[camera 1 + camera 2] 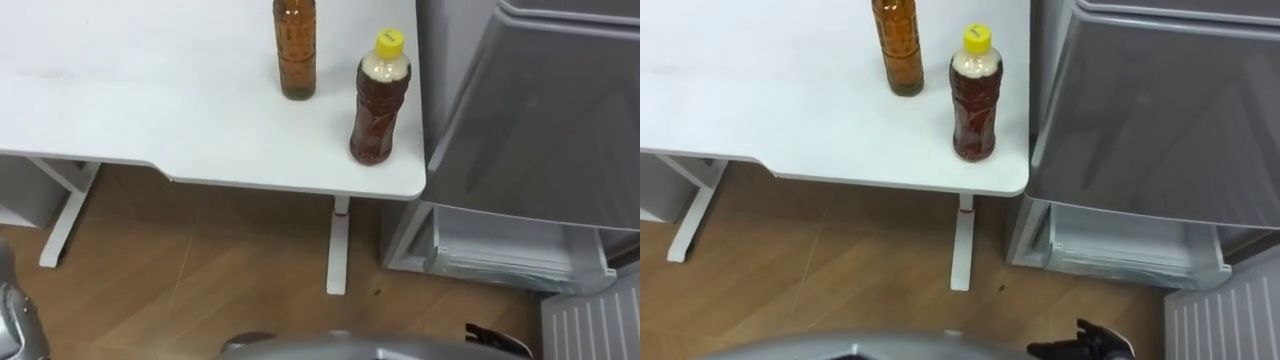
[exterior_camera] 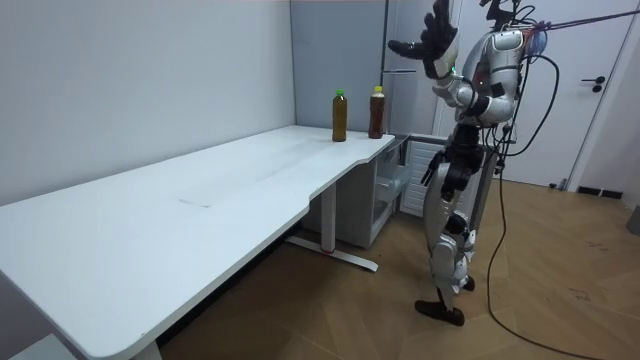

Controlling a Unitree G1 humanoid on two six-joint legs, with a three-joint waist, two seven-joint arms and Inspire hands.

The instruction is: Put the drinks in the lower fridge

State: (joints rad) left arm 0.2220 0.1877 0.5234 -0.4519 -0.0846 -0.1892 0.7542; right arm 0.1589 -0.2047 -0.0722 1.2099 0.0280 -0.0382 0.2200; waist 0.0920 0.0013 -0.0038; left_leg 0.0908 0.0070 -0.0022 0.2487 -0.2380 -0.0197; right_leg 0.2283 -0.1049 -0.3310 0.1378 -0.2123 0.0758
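- While I look down through the left eye view, the white table runs across the top. Both drinks stand upright on it near its right corner.
- The amber bottle has its top cut by the frame. The yellow-capped bottle stands near it, closer to the table's edge and closer to the fridge.
- The grey fridge stands just right of the table with its upper door closed. Below that, the lower compartment is open and shows a pale shelf. The lower door is swung out at the bottom right corner.
- Wooden floor shows under the table.
- In the room view I stand upright on the floor at the table's far end, facing the two bottles, with the fridge just beyond them.
- My left hand is up at head height, its fingers spread wide and straight, holding nothing.
- My right hand hangs low by my hip. It is open.
- From there the amber bottle shows a green cap. The yellow-capped bottle stands on the side towards the fridge. Both are well apart from my hands.
- In the right eye view the layout is the same. The amber bottle and the yellow-capped bottle stand upright on the table, not touching. The lower compartment is open beside them.
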